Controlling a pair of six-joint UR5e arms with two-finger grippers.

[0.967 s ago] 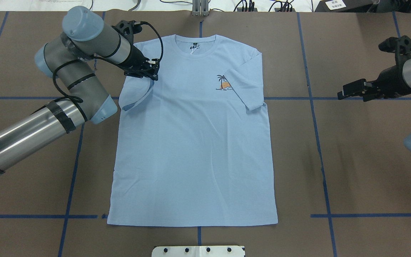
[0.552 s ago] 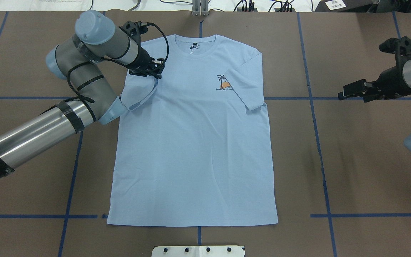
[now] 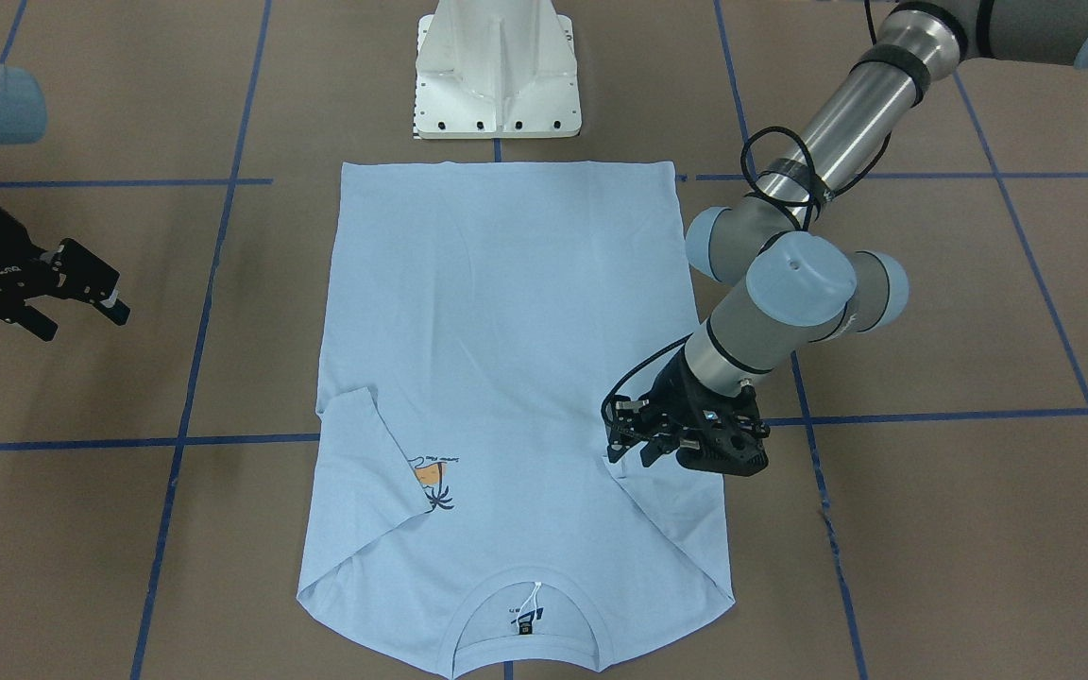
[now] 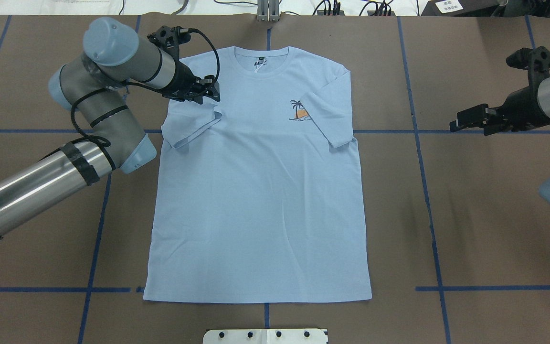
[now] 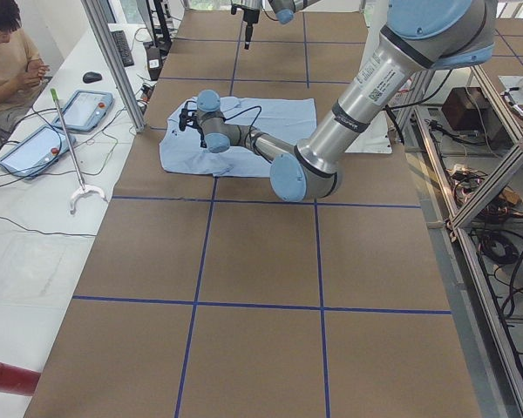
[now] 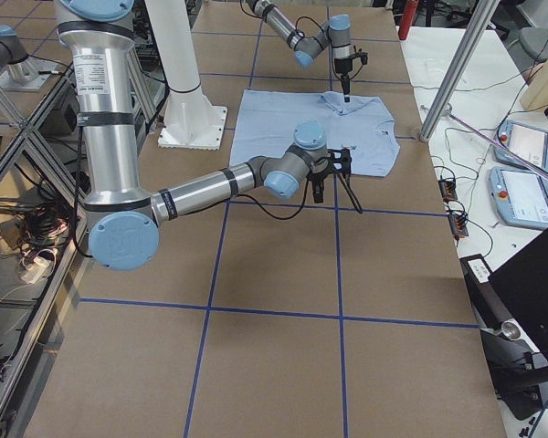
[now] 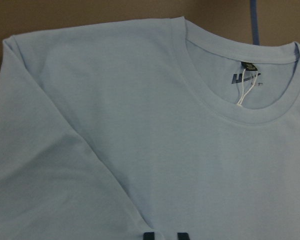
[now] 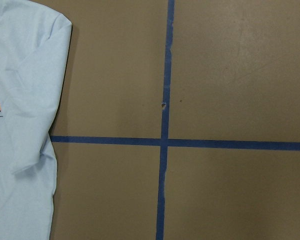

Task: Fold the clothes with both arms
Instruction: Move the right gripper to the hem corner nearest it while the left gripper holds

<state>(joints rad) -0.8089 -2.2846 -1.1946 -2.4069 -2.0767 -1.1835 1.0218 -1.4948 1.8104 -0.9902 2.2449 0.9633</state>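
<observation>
The light blue T-shirt (image 4: 256, 200) lies flat on the brown table, chest up, with the neck label (image 7: 245, 75) at the far end. Both sleeves are folded inward. The left sleeve (image 4: 191, 126) rests flat on the chest, and the right sleeve (image 4: 332, 114) partly covers the palm print (image 4: 299, 112). My left gripper (image 4: 213, 93) hovers open just above the left shoulder, holding nothing; its fingertips (image 7: 149, 236) show at the bottom edge of the left wrist view. My right gripper (image 4: 454, 123) stands open over bare table, well to the right of the shirt (image 3: 506, 312).
The white pedestal base (image 3: 497, 76) sits just beyond the shirt's hem. Blue tape lines (image 8: 165, 142) cross the brown table. A person (image 5: 9, 52) sits at a white side table with tablets beyond the collar end.
The left gripper carried the raised left sleeve inward, then let it go. The sleeve now lies flat on the chest and the arm is still close to it. The right arm barely moved.
</observation>
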